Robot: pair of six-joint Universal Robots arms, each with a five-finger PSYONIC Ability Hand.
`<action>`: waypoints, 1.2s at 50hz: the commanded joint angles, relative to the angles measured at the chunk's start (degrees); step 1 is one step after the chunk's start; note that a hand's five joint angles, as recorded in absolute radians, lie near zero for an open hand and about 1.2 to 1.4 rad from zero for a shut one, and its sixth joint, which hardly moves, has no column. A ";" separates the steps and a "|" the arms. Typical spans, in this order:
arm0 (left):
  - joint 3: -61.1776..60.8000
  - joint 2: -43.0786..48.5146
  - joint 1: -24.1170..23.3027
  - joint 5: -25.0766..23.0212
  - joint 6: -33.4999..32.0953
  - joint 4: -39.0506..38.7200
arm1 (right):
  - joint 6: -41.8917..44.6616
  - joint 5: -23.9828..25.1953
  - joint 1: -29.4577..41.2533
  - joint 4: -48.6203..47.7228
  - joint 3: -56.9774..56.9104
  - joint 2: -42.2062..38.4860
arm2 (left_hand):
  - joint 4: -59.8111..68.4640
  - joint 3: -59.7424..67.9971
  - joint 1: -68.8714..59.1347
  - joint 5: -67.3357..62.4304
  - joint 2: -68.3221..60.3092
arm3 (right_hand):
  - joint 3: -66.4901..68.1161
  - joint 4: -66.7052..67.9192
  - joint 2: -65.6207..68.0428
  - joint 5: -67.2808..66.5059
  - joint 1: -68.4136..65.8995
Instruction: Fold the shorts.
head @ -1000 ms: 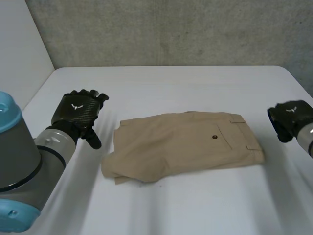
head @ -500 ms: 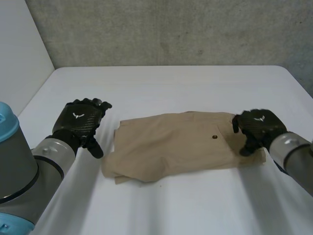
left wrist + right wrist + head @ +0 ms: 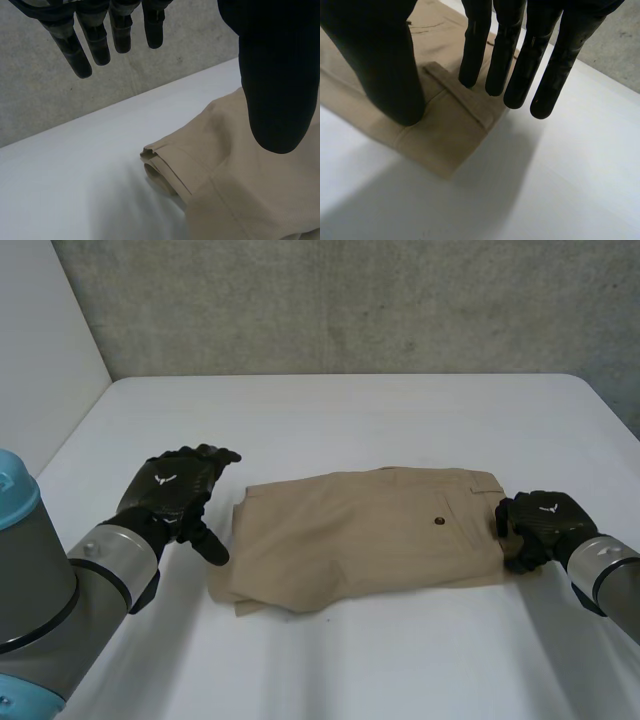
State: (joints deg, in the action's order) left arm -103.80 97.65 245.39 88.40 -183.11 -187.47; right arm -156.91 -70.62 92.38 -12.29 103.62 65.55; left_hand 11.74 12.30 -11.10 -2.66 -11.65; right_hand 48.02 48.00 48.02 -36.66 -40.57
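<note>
Right wrist view: shorts (image 3: 445, 135) corner lies under fingers (image 3: 510, 50).

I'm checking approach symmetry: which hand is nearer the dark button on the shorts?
Right. The right hand is at the waistband end of the shorts, just beyond the button; the left hand is beside the opposite leg end.

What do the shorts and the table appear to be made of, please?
The shorts: likely woven cotton twill, tan and matte; a fine weave, stitched seams and soft folded edges show. The table: smooth white top, matte to faintly satin, perhaps laminate or painted board; no grain, soft shadows.
</note>
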 commanded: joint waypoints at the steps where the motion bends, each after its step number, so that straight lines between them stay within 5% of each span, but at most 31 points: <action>1: -0.52 -0.09 -0.09 0.01 -0.14 0.00 | -0.68 -0.14 -0.27 0.16 -0.35 0.72 | -1.52 -2.09 0.89 2.45 1.43 | 31.98 32.00 31.98 -33.34 -39.43; 16: -0.61 -1.06 0.44 0.01 -0.23 0.18 | 6.96 -3.74 -6.16 6.14 -5.88 7.31 | -1.52 -2.09 0.89 2.45 1.43 | 31.98 32.00 31.98 -33.34 -39.43; 28: -0.70 -1.41 0.00 0.28 -0.23 0.44 | 9.08 -2.16 18.79 8.34 -14.50 9.24 | -1.52 -2.09 0.89 2.45 1.43 | 31.98 32.00 31.98 -33.34 -39.43; 33: -0.61 -1.58 -0.09 0.28 -0.23 0.44 | 10.56 2.66 32.22 8.43 -13.63 6.97 | -1.52 -2.09 0.89 2.45 1.43 | 31.98 32.00 31.98 -33.34 -39.43; 38: -0.08 -1.58 -0.35 0.36 -0.23 0.35 | 13.21 7.59 37.70 8.87 -11.95 2.13 | -1.52 -2.09 0.89 2.45 1.43 | 31.98 32.00 31.98 -33.34 -39.43; 39: -0.08 -1.58 -0.35 0.37 -0.23 0.35 | 13.56 7.77 38.05 9.04 -11.78 1.60 | -1.52 -2.09 0.89 2.45 1.43 | 28.55 28.56 28.54 -29.90 -35.99; 43: 1.14 -1.67 -0.88 0.45 -0.23 0.35 | 14.18 7.51 37.88 9.66 -11.69 1.07 | -1.36 -1.92 0.72 2.28 1.26 | -22.35 -22.33 -22.36 20.99 14.91; 45: 1.85 -1.67 -1.14 0.45 -0.23 0.35 | 13.04 8.04 37.61 9.92 -11.51 1.77 | -1.35 -1.92 0.72 2.28 1.26 | -38.02 -38.00 -38.02 36.66 30.57; 51: 6.33 -1.41 -2.37 0.63 0.12 0.18 | 0.84 7.42 34.02 7.64 -11.69 9.49 | -0.68 -1.24 0.05 1.60 0.59 | -38.02 -38.00 -38.02 36.66 30.57; 56: 9.76 -0.53 -4.92 0.89 0.29 0.35 | -17.43 7.94 24.89 6.67 -12.30 13.98 | -0.51 -1.08 -0.12 1.44 0.42 | -38.02 -38.00 -38.02 36.66 30.57; 60: 13.79 5.15 -10.87 1.94 0.56 0.61 | -23.53 7.25 22.67 7.11 -13.36 13.64 | -0.18 -0.74 -0.46 1.10 0.09 | -38.02 -38.00 -38.02 36.66 30.57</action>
State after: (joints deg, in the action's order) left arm -95.31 97.06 241.09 89.21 -182.89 -187.13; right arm -167.33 -62.92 120.72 -5.20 91.70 77.65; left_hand 11.74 12.30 -11.11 -2.66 -11.65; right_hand 12.27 13.38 12.50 -3.60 -11.71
